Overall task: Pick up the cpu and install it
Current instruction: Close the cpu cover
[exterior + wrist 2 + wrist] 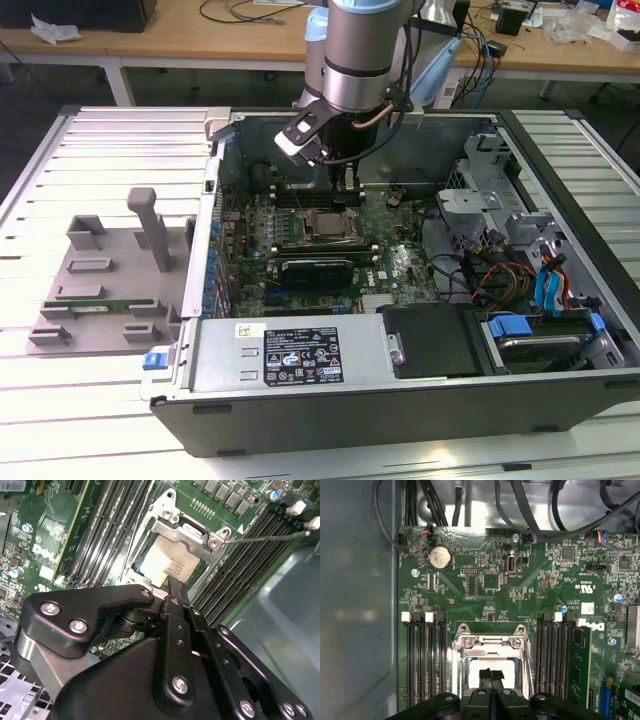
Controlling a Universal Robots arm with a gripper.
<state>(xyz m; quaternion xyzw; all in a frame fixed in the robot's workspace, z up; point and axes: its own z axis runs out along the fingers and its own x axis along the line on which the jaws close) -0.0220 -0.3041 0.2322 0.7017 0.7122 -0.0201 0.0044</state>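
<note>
From my station the biggest thing is the slatted white table, and on it lies the open computer case, its inside facing up. The arm comes down from the far side into the middle of the case. On the exterior view's left, beside the case, sits a grey fixture tray with a thin green memory stick lying along its near part.

Inside the case the green motherboard covers the floor. A long black card stands on it just near of the socket. In the first wrist view I see banks of dark memory slots on either side of the metal socket frame, and a round coin battery further up the board.

The cpu lies flat in the socket inside that frame, its pale silver top facing up.

The gripper hangs directly over the cpu. In both wrist views its two fingers are pressed together at a narrow point with nothing between them. The fingertips sit at the edge of the chip's top. I cannot tell whether they touch it.
</note>
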